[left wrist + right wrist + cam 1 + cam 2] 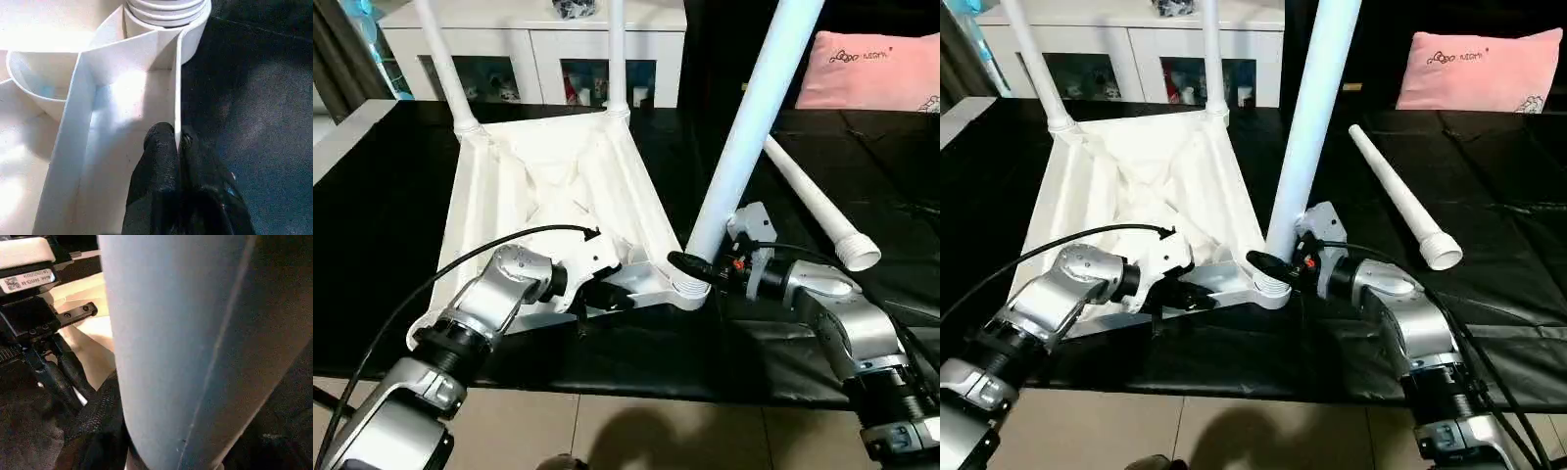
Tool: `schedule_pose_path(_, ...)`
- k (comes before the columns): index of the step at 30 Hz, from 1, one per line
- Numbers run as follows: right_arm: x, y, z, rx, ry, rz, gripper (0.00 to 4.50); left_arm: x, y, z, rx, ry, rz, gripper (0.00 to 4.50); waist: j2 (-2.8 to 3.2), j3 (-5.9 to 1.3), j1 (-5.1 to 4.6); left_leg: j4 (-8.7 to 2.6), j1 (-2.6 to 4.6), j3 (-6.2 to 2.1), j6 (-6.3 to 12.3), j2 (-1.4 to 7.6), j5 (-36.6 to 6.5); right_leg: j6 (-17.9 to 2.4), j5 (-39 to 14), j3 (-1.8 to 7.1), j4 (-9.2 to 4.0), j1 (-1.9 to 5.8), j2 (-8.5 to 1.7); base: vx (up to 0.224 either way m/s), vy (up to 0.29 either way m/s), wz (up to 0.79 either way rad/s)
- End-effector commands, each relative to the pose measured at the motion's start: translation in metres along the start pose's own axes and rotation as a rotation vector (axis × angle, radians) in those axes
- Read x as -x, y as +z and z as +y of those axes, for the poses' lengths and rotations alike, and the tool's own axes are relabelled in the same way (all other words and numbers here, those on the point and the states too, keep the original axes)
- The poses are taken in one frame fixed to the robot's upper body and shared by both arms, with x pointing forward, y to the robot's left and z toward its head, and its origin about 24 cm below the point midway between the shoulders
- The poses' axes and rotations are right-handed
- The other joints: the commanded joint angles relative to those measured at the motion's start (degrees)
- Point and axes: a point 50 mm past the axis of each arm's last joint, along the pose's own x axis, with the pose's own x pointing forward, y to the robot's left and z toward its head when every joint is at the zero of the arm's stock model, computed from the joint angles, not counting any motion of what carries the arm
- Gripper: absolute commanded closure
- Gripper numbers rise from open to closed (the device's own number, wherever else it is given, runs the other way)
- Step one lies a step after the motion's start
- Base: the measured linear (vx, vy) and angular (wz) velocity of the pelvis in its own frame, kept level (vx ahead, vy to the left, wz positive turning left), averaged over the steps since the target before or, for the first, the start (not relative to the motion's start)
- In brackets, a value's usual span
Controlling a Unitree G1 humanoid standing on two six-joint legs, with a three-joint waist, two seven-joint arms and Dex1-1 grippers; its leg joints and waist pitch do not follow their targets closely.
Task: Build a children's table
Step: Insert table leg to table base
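**Q:** How far along is the table?

**Me:** The tabletop [548, 186] is lying upside down on the black-covered work surface [372, 245], ribs up. Two far legs [442, 59] are standing in their corner sockets. I'm working on the third leg [744, 127] now: its ribbed foot is sitting in the near corner socket [690, 289] on my right, though it's leaning, so I'm judging it isn't fully seated. The fourth leg [813, 201] is lying loose on the surface beyond my right arm, well apart from the tabletop. The last near socket is waiting empty.

**Q:** And your grippers?

**Me:** My left gripper [176, 142] is pinching nearly closed on the thin rim wall of the tabletop, steadying it. My right gripper [700, 266] is standing about half open around the base of the third leg; I think the fingers are gripping it, but the tube is blocking my close view.

**Q:** Anything in the way?

**Me:** A white cabinet [538, 44] is standing behind, a pink cushion [871, 69] at the far right. My left arm's cable [460, 259] is looping over the tabletop.
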Motion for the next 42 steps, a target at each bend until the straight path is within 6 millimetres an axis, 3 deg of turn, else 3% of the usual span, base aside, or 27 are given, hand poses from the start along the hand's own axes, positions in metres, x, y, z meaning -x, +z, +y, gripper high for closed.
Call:
schedule_pose_path(1,-0.002,-0.014,-0.001,-0.067,-0.004,0.033,2.57,0.007,0.005,0.008,-0.001,0.047,-0.004,4.5,-0.67,-3.74,0.32,-3.39,1.41,-0.28,3.2,2.18,-9.62,-17.31,3.49,1.1,-4.41,1.91,-3.15,0.0,0.0,0.0)
schedule_pose_path(6,0.001,-0.023,-0.011,-0.177,-0.078,-0.043,2.57,0.009,0.01,0.012,0.002,0.055,-0.022,4.5,-0.43,-3.58,0.08,-3.81,1.58,-0.38,1.72,2.31,-12.74,-16.83,-1.66,1.07,-4.85,1.69,-3.28,0.0,0.0,0.0)
schedule_pose_path(11,0.008,-0.03,-0.013,-0.262,-0.116,-0.104,2.57,0.011,0.012,0.014,0.006,0.064,-0.028,4.5,-0.34,-3.63,0.19,-3.88,1.56,-0.35,1.67,2.35,-12.54,-16.69,-0.73,1.11,-4.89,1.63,-3.26,0.0,0.0,0.0)
schedule_pose_path(12,0.012,-0.038,-0.01,-0.294,-0.129,-0.124,2.57,0.011,0.012,0.016,0.008,0.07,-0.027,4.5,-0.01,-3.68,0.27,-3.92,1.57,-0.43,1.63,2.36,-12.32,-16.7,-0.29,1.05,-4.76,1.65,-3.25,0.0,0.0,0.0)
schedule_pose_path(15,0.016,-0.051,-0.003,-0.326,-0.142,-0.146,2.57,0.012,0.012,0.018,0.011,0.081,-0.025,4.5,0.18,-3.75,0.51,-3.92,1.52,-0.37,1.95,2.38,-12.18,-16.75,2.3,1.04,-4.77,1.59,-3.27,0.0,0.0,0.0)
schedule_pose_path(16,0.018,-0.056,0.002,-0.318,-0.147,-0.147,2.57,0.012,0.012,0.019,0.013,0.087,-0.025,4.5,0.57,-3.83,0.68,-3.91,1.56,-0.45,1.88,2.37,-12.42,-16.79,2.47,1.0,-4.69,1.58,-3.32,0.0,0.0,0.0)
schedule_pose_path(21,0.021,-0.068,0.014,-0.212,-0.164,-0.102,2.57,0.013,0.014,0.023,0.016,0.109,-0.028,4.5,0.48,-3.73,1.13,-4.15,1.77,-0.44,1.57,2.51,-13.56,-16.4,1.61,1.02,-4.89,1.49,-3.27,0.0,0.0,0.0)
schedule_pose_path(23,0.026,-0.08,0.025,-0.121,-0.149,-0.027,2.57,0.013,0.015,0.025,0.021,0.124,-0.031,4.5,0.37,-3.56,1.54,-4.26,1.8,-0.39,0.8,2.52,-14.26,-15.33,0.12,1.13,-5.25,1.35,-3.24,0.0,0.0,0.0)
schedule_pose_path(28,0.03,-0.085,0.029,-0.012,-0.072,0.083,2.57,0.012,0.013,0.025,0.021,0.127,-0.03,4.5,0.07,-3.37,1.54,-4.47,1.77,-0.42,0.76,2.53,-15.65,-14.43,-3.22,1.29,-5.52,1.36,-3.29,0.0,0.0,0.0)
schedule_pose_path(29,0.03,-0.085,0.029,-0.01,-0.068,0.086,2.57,0.012,0.013,0.025,0.021,0.127,-0.03,4.5,-0.3,-3.43,1.56,-4.43,1.66,-0.41,1.18,2.55,-14.9,-14.37,-2.76,1.3,-5.41,1.46,-3.35,0.0,0.0,0.0)
schedule_pose_path(31,0.029,-0.085,0.028,0.021,-0.014,0.126,2.57,0.012,0.013,0.024,0.021,0.128,-0.03,4.5,-0.49,-3.42,1.55,-4.36,1.62,-0.33,1.85,2.54,-14.14,-14.31,-2.41,1.26,-5.47,1.38,-3.29,0.0,0.0,0.0)
schedule_pose_path(32,0.028,-0.084,0.028,0.03,0.026,0.145,2.57,0.012,0.012,0.024,0.022,0.128,-0.031,4.5,-1.18,-3.41,1.48,-4.27,1.56,-0.17,2.37,2.54,-13.74,-14.34,-2.3,1.29,-5.56,1.43,-3.27,0.0,0.0,0.0)
schedule_pose_path(33,0.026,-0.083,0.027,0.037,0.054,0.155,2.57,0.012,0.012,0.024,0.022,0.127,-0.031,4.5,-1.42,-3.45,1.52,-4.19,1.45,-0.22,2.65,2.54,-12.96,-14.48,-1.96,1.26,-5.39,1.56,-3.38,0.0,0.0,0.0)
schedule_pose_path(35,0.02,-0.079,0.023,0.035,0.081,0.153,2.57,0.012,0.011,0.022,0.02,0.123,-0.03,4.5,-0.96,-3.32,1.54,-4.21,1.44,-0.2,3.03,2.55,-13.09,-14.63,-3.11,1.22,-5.5,1.27,-3.42,0.0,0.0,0.0)
schedule_pose_path(36,0.017,-0.076,0.02,0.035,0.081,0.146,2.57,0.012,0.011,0.022,0.018,0.119,-0.029,4.5,-1.39,-3.28,1.44,-4.32,1.41,-0.23,2.95,2.62,-13.69,-14.72,-4.2,1.2,-5.51,1.3,-3.48,0.0,0.0,0.0)
schedule_pose_path(38,0.008,-0.067,0.013,0.022,0.088,0.121,2.57,0.013,0.01,0.02,0.006,0.106,-0.021,4.5,-1.31,-3.17,1.28,-4.5,1.62,-0.27,2.39,2.69,-15.53,-14.77,-6.46,1.21,-5.65,1.0,-3.46,0.0,0.0,0.0)
schedule_pose_path(39,0.005,-0.063,0.011,0.019,0.094,0.114,2.57,0.013,0.01,0.019,-0.003,0.099,-0.016,4.5,-1.6,-3.12,1.04,-4.68,1.44,-0.36,2.0,2.67,-16.05,-14.66,-7.48,1.18,-5.64,1.16,-3.49,0.0,0.0,0.0)
schedule_pose_path(42,-0.002,-0.054,0.01,0.014,0.139,0.101,2.57,0.014,0.011,0.017,-0.025,0.073,-0.006,4.5,-1.45,-3.12,0.79,-4.87,1.71,-0.4,1.1,2.76,-17.31,-14.32,-8.26,1.21,-5.76,0.99,-3.46,0.0,0.0,0.0)
